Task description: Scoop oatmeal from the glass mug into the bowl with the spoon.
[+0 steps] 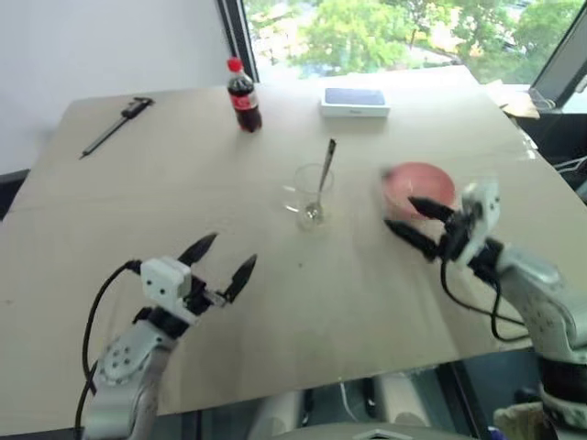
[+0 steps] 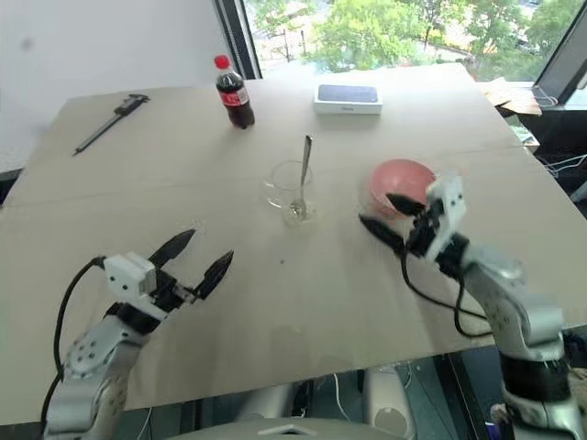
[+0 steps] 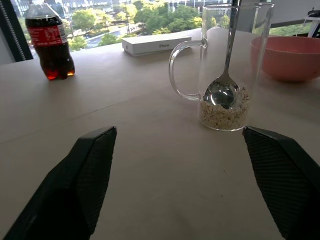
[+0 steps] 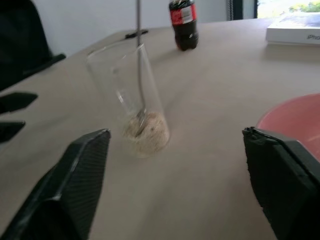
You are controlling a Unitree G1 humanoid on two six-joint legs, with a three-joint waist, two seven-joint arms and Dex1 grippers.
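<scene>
I see the mug [image 1: 309,196] standing mid-bench, a low heap of oatmeal [image 3: 224,113] in its bottom. The spoon [image 1: 322,180] stands in it, bowl down in the flakes, handle leaning out over the far rim. The pink bowl [image 1: 419,187] sits just right of the mug, apart from it. My right pincer [image 1: 419,224] hangs at the bowl's near edge, fingers spread and holding nothing, forearm reaching in from the right and pointing left. My left pincer [image 1: 220,259] hovers over the near-left bench [image 1: 183,192], well short of the mug, also spread and empty, pointing far-right. My left wrist camera shows the mug's handle and the flakes, which the head views do not resolve. The head views show a cola bottle [image 1: 243,95], a white box [image 1: 355,101] and a caliper [image 1: 116,125] along the far edge.
</scene>
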